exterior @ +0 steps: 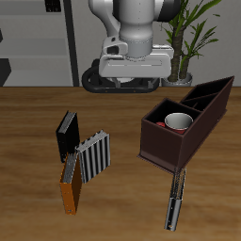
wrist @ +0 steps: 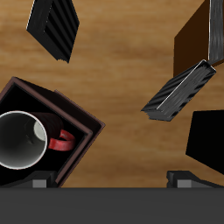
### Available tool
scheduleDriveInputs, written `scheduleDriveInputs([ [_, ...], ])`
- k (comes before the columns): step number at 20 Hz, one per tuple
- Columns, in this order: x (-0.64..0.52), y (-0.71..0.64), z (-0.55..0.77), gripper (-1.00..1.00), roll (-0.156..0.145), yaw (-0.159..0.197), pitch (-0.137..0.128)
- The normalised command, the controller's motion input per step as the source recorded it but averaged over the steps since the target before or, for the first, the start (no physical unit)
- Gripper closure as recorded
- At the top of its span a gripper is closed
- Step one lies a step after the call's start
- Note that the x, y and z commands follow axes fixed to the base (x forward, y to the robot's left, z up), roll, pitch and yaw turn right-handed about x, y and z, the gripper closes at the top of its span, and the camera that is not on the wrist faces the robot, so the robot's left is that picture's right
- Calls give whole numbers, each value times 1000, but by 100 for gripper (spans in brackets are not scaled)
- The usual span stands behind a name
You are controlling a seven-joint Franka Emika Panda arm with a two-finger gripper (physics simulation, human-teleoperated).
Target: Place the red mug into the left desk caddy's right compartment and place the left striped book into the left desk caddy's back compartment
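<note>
Red mug [wrist: 24,143] upright inside the left desk caddy [exterior: 158,143], clear of the parted fingers [wrist: 184,178]

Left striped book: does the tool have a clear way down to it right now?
Probably yes. The left striped book lies alone near the table's front edge, apart from the left desk caddy, with nothing on it. The tool is open and empty, and the red mug sits in the caddy.

arm [exterior: 139,24]: rounded white-grey shell, glossy | wrist: dark joint bands | hand block: white, boxy | pincer [exterior: 120,83]: flat black base, dark grey finger mounts
</note>
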Motion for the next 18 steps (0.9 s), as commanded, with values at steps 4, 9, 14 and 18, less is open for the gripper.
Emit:
scheduleDriveInputs([
  [4, 120, -136, 221, -100, -40, -14, -43],
  [9, 273, 154, 183, -100, -22, -24, -6],
  [14, 427, 297, 47, -100, 22, 44, 16],
  [18, 426, 213, -123, -100, -1, 1, 27],
])
